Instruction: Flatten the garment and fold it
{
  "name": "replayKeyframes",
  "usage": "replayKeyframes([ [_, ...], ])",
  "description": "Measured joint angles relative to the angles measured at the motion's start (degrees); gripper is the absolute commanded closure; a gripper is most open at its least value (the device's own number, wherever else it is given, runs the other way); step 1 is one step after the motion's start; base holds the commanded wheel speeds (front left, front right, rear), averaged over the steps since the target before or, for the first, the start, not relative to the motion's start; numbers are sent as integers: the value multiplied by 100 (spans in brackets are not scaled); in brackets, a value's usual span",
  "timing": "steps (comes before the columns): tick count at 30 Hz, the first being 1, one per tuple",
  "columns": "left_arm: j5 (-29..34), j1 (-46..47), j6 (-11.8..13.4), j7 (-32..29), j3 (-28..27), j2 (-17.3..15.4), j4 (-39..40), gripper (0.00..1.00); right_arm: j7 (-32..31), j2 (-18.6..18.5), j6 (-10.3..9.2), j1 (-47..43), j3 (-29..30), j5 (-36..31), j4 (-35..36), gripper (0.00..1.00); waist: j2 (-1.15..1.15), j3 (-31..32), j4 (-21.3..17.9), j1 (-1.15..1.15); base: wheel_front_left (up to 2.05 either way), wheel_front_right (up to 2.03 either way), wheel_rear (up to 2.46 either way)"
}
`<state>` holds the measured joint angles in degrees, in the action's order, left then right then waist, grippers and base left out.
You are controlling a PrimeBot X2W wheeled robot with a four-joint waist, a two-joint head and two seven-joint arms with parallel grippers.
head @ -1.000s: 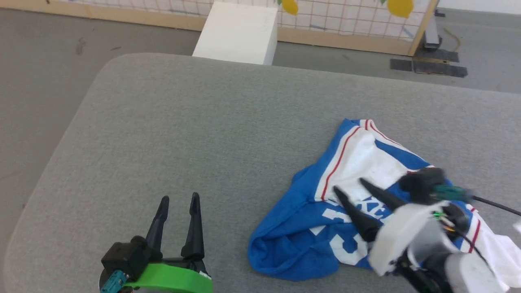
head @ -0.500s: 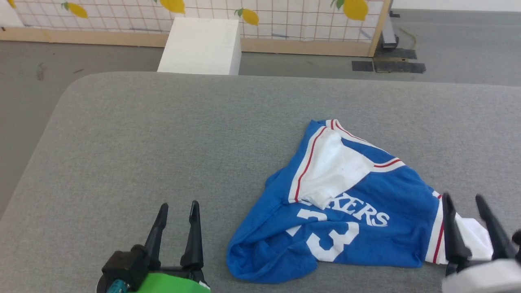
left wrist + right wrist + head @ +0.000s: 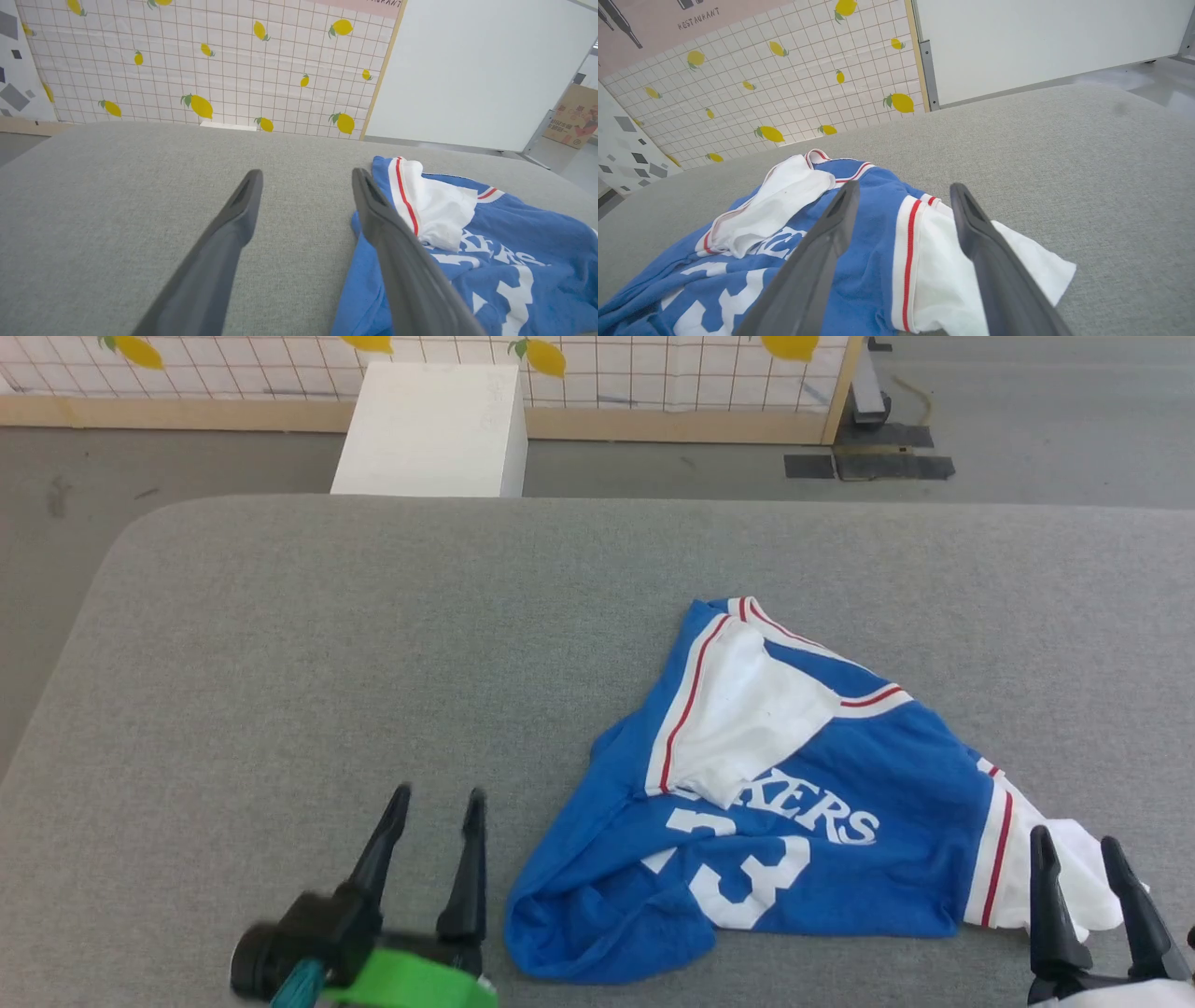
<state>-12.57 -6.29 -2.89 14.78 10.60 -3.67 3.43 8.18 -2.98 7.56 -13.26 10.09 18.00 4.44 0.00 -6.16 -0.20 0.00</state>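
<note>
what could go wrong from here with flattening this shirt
1. The garment lies bunched, a white sleeve folded over the lettering; a pinch may catch several layers and not spread it.
2. The right gripper, jaws open, hangs over the other sleeve; its edge could slip free when pulled.

Worktop: grey woven fabric cover, rounded far-left corner. White box sits on the floor just beyond the far edge, against the backdrop. Backdrop is a white grid panel with lemon print in a light wood frame. Dark patches lie on the grey floor at the frame's right post. Left wrist view: plain white wall panel right of the lemon panel, cardboard box far right, grey-shape patterned panel far left. Right wrist view: pink strip lettered "RESTAURANT" above the grid.
</note>
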Motion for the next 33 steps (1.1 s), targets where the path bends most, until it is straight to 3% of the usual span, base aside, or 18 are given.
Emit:
replayKeyframes([
  [4, 103, 687, -218, -304, 342, -168, -163, 0, 0, 0, 0, 133, -20, 24, -8, 0, 0, -108, 6, 0, 0, 0, 0],
  [10, 137, 2065, -382, -1273, 969, -316, -499, 0, 2, 1, 0, 238, -53, 75, -47, 0, 0, -352, 30, 0, 0, 0, 0],
  [20, -432, 4031, -420, -3019, 2184, 2, -1644, 0, 25, 1, 0, 564, -68, 82, -41, 0, 0, -903, 29, 0, 0, 0, 0],
  [27, -614, 4425, -405, -3353, 2599, 45, -2356, 0, 38, 1, 0, 711, -152, 108, -89, 0, 0, -1185, -69, 0, 0, 0, 0],
  [33, -709, 4496, -201, -3328, 2918, 65, -3008, 0, 77, 1, 0, 797, -200, 125, -178, 0, 0, -1349, -192, 0, 0, 0, 0],
])
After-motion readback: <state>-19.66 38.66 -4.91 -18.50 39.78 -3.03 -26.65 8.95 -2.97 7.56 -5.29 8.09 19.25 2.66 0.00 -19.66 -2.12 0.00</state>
